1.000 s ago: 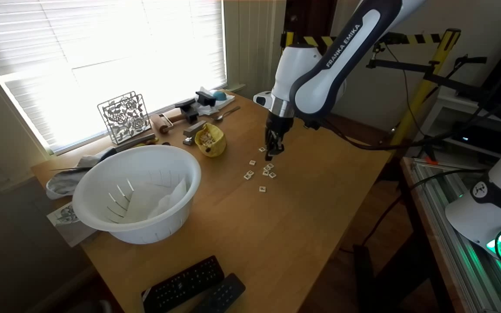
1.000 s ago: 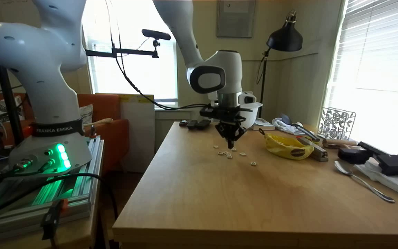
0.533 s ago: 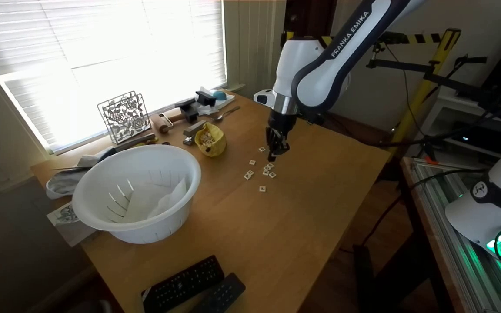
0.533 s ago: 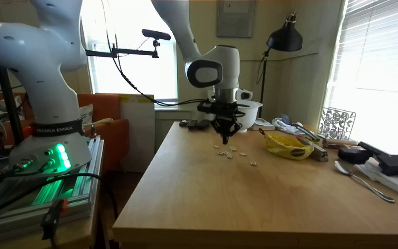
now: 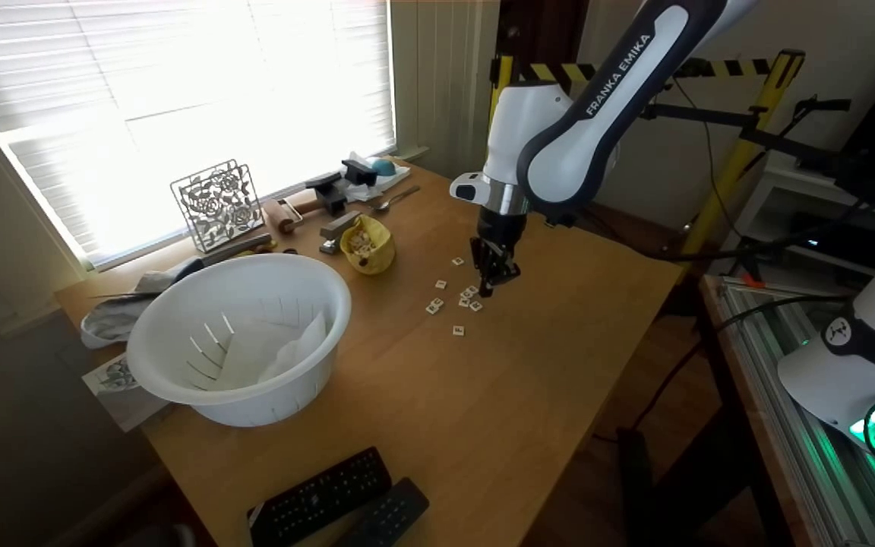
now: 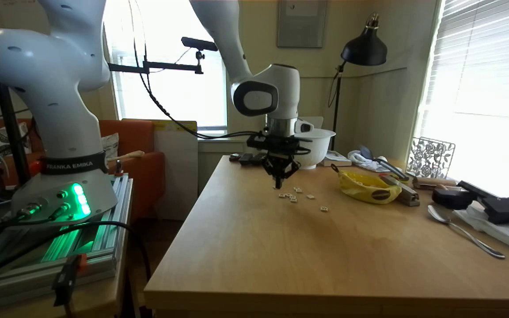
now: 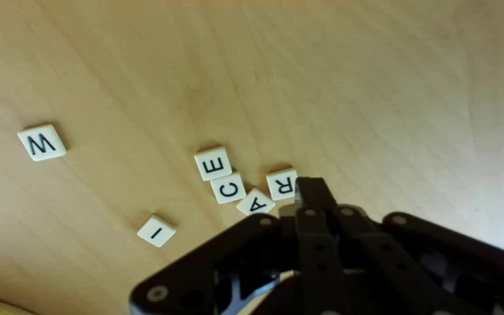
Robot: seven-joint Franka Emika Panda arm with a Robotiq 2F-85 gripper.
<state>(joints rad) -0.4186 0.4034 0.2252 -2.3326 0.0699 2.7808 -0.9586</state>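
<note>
R tile (image 7: pixel 281 184) lies just beside the 2 closed fingers (image 7: pixel 312 192), seemingly a little below their tips.

white square plastic letter tiles (image 7: pixel 213 163) looked smooth, faintly satin. pale brown rectangular wooden table (image 6: pixel 325 256) showed its grain; smooth top, soft sheen. black two-fingered gripper (image 7: pixel 315 183) was mostly matt, its round screw heads (image 7: pixel 157 293) metallic. yellow banana-shaped cloth pouch (image 6: pixel 361 187) was matt, creased. large white round plastic basin (image 5: pixel 270 406) looked smooth, low in gloss. long silver metal spoon (image 6: pixel 439 214) was glossy. dark square openwork metal rack (image 5: pixel 221 203): finish was unclear.
</note>
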